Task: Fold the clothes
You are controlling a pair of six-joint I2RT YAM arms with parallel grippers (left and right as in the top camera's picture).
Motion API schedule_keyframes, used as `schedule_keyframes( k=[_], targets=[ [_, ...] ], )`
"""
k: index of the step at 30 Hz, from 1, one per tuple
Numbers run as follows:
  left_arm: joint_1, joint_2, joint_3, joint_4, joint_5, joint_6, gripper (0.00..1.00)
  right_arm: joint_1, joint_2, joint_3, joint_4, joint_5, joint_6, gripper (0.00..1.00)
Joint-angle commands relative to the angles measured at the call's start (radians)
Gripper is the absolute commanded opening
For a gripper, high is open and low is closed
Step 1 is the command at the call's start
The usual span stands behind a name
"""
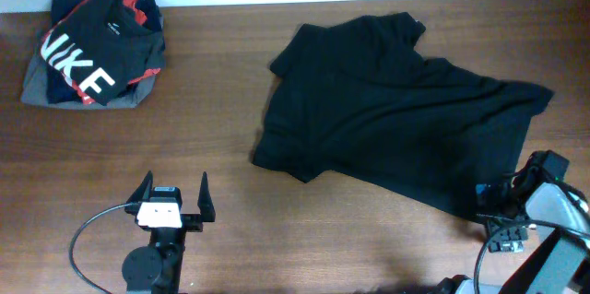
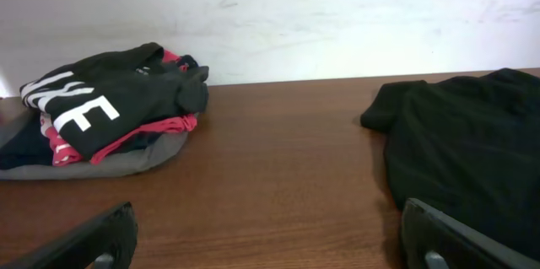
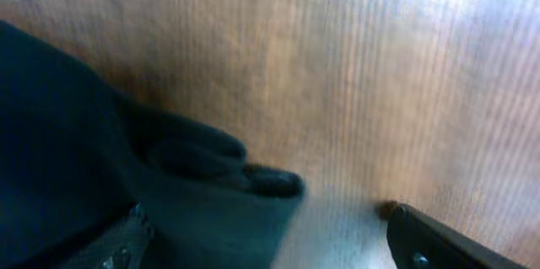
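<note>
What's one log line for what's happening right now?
T-shirt: laid out, unfolded | left gripper: open, empty | right gripper: open, at T-shirt edge

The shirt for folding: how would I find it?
Start at the brown wooden table. Look at its right half: the black T-shirt lies spread out there. Unlike the folded pile at far left, it shows no red and no big white letters.

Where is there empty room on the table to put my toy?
Bare table lies between the clothes pile and the black T-shirt, and from the left claw across to the T-shirt's front edge. Crowded: the pile's corner, the right side.
</note>
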Motion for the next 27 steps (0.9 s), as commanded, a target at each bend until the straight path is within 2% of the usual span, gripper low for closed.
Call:
schedule_keyframes(
  k=[1,4,10,15,27],
  targets=[
    [0.006,-0.007,-0.007,0.000,-0.010,0.016,1.00,-0.005,0.089,-0.022,0.025,0.003,0.007,0.93],
    [0.006,-0.007,-0.007,0.000,-0.010,0.016,0.99,-0.005,0.104,-0.022,0.032,0.003,0.005,0.91],
    [0.006,-0.007,-0.007,0.000,-0.010,0.016,0.99,-0.005,0.102,-0.022,0.028,0.003,0.005,0.61],
    [0.006,-0.007,-0.007,0.000,-0.010,0.016,0.99,-0.006,0.101,-0.014,0.027,0.011,0.005,0.46],
    [0.006,-0.007,-0.007,0.000,-0.010,0.016,0.99,-0.006,0.101,0.045,-0.023,0.022,0.004,0.46]
  ],
)
